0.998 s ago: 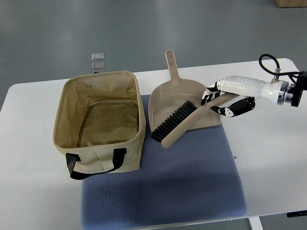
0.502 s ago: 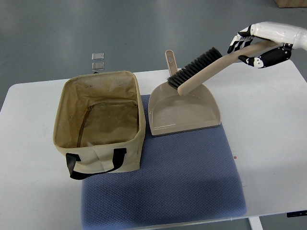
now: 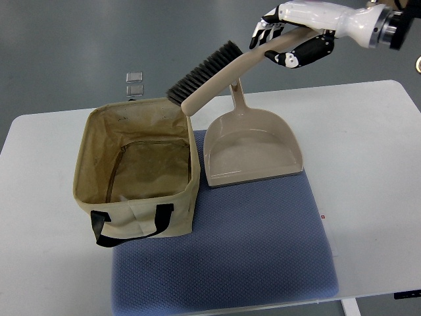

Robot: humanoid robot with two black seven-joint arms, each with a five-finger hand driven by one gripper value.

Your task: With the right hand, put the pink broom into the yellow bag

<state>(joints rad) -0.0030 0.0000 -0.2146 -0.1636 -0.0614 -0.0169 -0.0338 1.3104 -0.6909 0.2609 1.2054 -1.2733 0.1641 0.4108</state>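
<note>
Beige-handled broom (image 3: 217, 78), clenched at its handle end by the right hand (image 3: 289, 41), slants toward eight o'clock, its dark bristles just reaching the fabric bag's (image 3: 105, 204) far right corner.

The right hand (image 3: 287, 41), which a second ago sits low beside the dustpan (image 3: 252, 145) at its 2 o'clock with the broom (image 3: 220, 74) lying across the pan, is now raised toward 12 o'clock, near the picture's top edge. Its fingers (image 3: 299, 54) stay wrapped round the handle. The broom has left the pan and swung toward 10 o'clock: half a second ago its bristles hang over the pan's handle, now they sit above the far right corner of the bag (image 3: 136, 168). The pan's tray lies bare.
</note>
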